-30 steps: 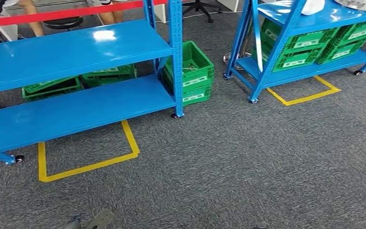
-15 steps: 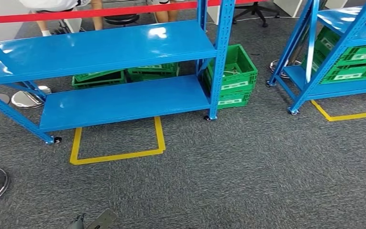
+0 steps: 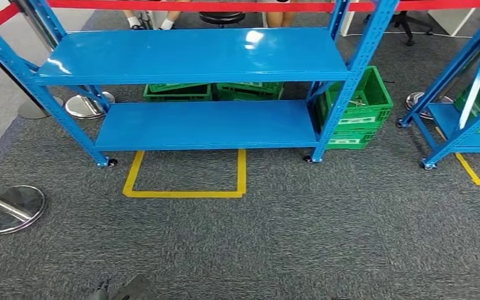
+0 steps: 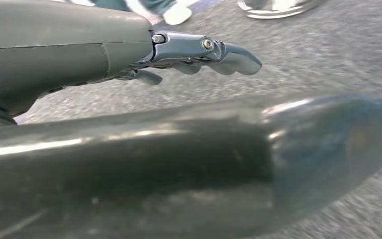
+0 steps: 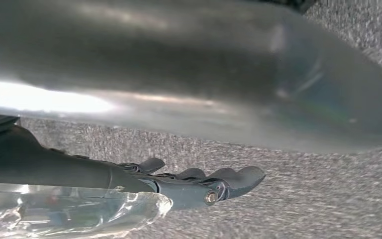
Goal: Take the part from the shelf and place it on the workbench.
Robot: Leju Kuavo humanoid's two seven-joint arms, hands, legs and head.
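Shelf (image 3: 194, 56): glossy blue-painted metal. Crates (image 3: 356, 112): green moulded plastic. Floor (image 3: 325, 237): rough matt grey carpet. Stanchion base (image 3: 9, 209): polished, mirror-bright metal.

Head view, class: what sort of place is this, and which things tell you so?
Probably a warehouse or factory test area: blue metal shelf racks on castors, green plastic crates stacked beside them, yellow tape markings on grey carpet, and a red barrier behind.

Grey thumb (image 4: 189, 164), dark fingers (image 4: 229, 52), silver screw (image 4: 207, 44), left hand (image 4: 199, 55)
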